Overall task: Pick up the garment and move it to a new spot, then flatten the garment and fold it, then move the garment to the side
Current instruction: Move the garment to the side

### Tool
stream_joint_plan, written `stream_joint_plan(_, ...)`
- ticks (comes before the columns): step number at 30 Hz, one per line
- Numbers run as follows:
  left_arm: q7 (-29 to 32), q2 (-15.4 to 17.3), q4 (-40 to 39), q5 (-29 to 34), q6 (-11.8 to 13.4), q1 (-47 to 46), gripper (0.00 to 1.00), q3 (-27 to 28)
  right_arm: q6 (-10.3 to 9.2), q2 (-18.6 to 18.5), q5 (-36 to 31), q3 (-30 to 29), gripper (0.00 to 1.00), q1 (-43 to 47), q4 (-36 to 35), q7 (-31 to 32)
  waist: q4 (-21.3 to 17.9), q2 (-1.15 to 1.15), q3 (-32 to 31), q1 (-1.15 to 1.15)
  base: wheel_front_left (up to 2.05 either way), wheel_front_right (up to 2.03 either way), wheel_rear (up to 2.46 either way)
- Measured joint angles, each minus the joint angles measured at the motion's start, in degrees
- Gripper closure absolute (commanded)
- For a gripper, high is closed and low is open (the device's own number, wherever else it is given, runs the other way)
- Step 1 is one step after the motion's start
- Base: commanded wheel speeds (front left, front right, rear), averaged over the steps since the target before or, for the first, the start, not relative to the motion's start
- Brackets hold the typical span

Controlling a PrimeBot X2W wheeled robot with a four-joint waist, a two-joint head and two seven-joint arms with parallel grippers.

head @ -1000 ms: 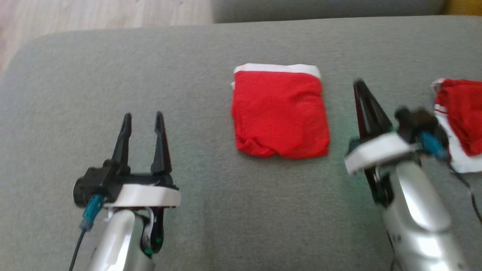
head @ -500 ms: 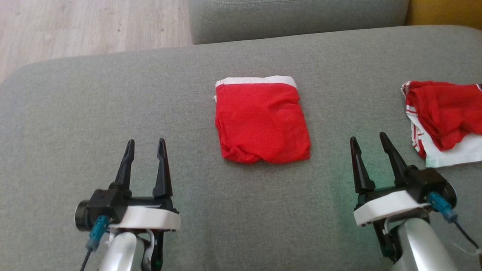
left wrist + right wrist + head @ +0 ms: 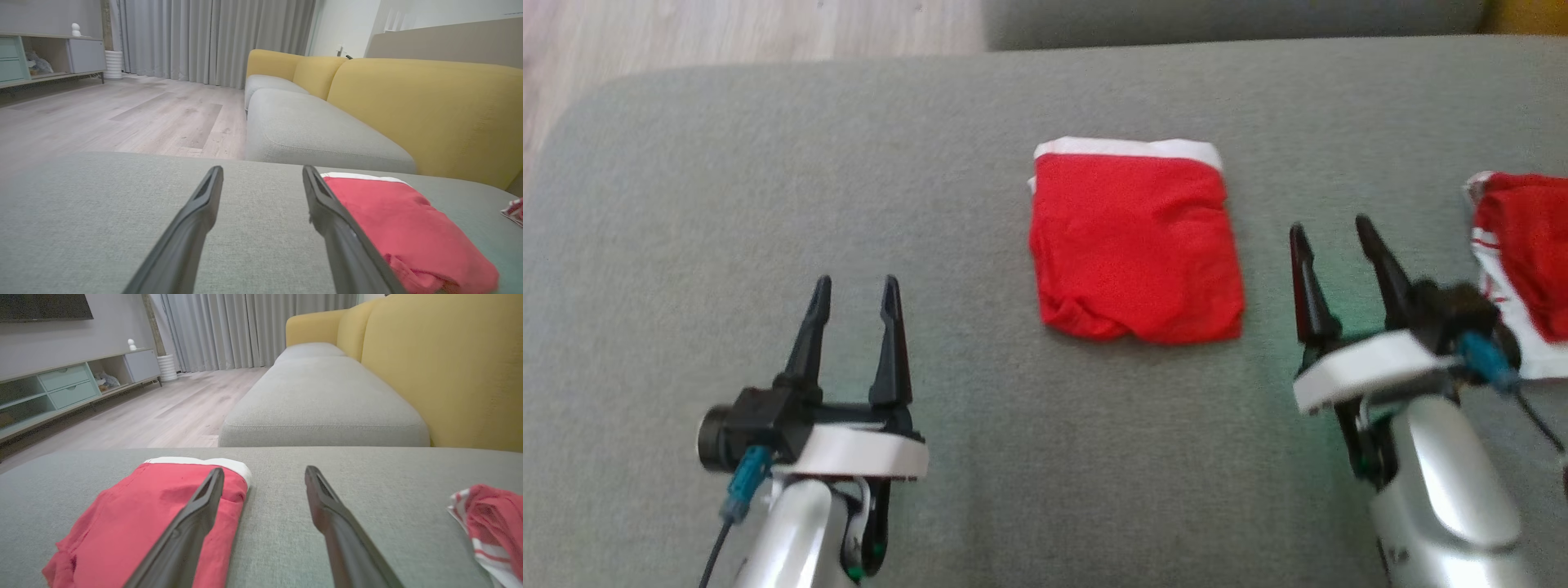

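Note:
A folded red garment (image 3: 1137, 245) with a white band along its far edge lies flat in the middle of the grey cushion (image 3: 768, 188). My left gripper (image 3: 856, 291) hovers open to the garment's lower left, nothing between its fingers. My right gripper (image 3: 1331, 230) stands open just right of the garment, also empty. The left wrist view has the garment (image 3: 404, 228) to the right of my left gripper (image 3: 261, 170). In the right wrist view the garment (image 3: 139, 522) lies at the left, partly behind my right gripper's left finger (image 3: 192, 522), and my right gripper (image 3: 263, 470) is open.
A second red and white garment (image 3: 1523, 261) lies crumpled at the cushion's right edge, close behind my right wrist. Another grey seat cushion (image 3: 310, 134) and a yellow sofa back (image 3: 429, 110) lie beyond. Wood floor (image 3: 727, 33) runs past the far left edge.
My right gripper went from shut and raised to open, then settled beside the garment. The head camera shifted between frames. The folded garment stays put.

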Motion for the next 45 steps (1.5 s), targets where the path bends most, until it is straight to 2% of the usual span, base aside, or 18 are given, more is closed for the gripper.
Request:
stream_joint_plan(5, 0.00, -0.01, 0.03, 0.04, 0.09, -1.82, 0.00, -0.13, 0.00, -0.04, 0.63, -0.71, 0.00, -5.92, 5.61, 3.41, 2.41, 0.00, 2.29, 0.00, 0.00, 0.00, 0.00)
stream_joint_plan(7, 0.00, -0.01, 0.07, -0.03, 0.10, -1.98, 0.00, -0.45, 0.00, -0.07, 4.17, -0.03, 0.00, -8.34, 10.00, 6.16, 3.94, 0.00, 3.31, 0.00, 0.00, 0.00, 0.00)
stream_joint_plan(12, 0.00, -0.01, 0.13, -0.45, 0.34, -2.31, 0.00, -0.63, 0.00, -0.10, 6.94, 1.81, 0.00, -11.38, 17.88, 10.32, 5.98, 0.00, 4.52, 0.00, 0.00, 0.00, 0.00)
stream_joint_plan(23, 0.00, -0.02, 0.65, -1.03, 0.59, -2.92, 0.00, -0.71, 0.00, -0.79, 8.73, 6.24, 0.00, -17.94, 26.83, 11.85, 7.09, 0.00, 5.11, -0.01, 0.00, 0.00, 0.00)
stream_joint_plan(24, 0.00, -0.01, 0.65, -1.03, 0.59, -2.92, 0.00, -0.70, 0.00, -0.90, 8.73, 6.80, 0.16, -18.18, 27.41, 11.68, 7.03, 0.00, 5.04, -0.01, 0.00, 0.00, 0.00)
stream_joint_plan(25, 0.00, -0.02, 0.71, -1.03, 0.62, -2.92, 0.00, -0.70, 0.00, -1.00, 8.73, 7.37, 0.94, -18.39, 27.96, 11.44, 6.99, 0.00, 4.94, -0.01, 0.00, 0.00, 0.00)
stream_joint_plan(26, 0.00, -0.02, 0.85, -1.03, 0.74, -2.92, 0.00, -0.71, 0.00, -1.02, 8.69, 7.93, 1.00, -18.71, 28.59, 11.02, 6.94, 0.00, 4.79, -0.01, 0.00, 0.00, 0.00)
stream_joint_plan(36, 0.00, -0.01, 1.01, -1.00, 0.78, -2.82, 0.00, -0.40, 0.00, -1.69, 4.46, 11.26, 1.00, -19.08, 32.34, 4.13, 5.20, 0.00, 1.94, -0.01, 0.00, 0.00, 0.00)
stream_joint_plan(45, 0.00, 0.01, 0.65, -0.83, 0.01, -2.72, 0.00, -1.08, 0.00, -7.48, 2.56, 17.13, 1.00, -17.39, 28.77, 4.41, 1.45, 0.00, -1.66, -0.01, 0.00, 0.00, 0.00)
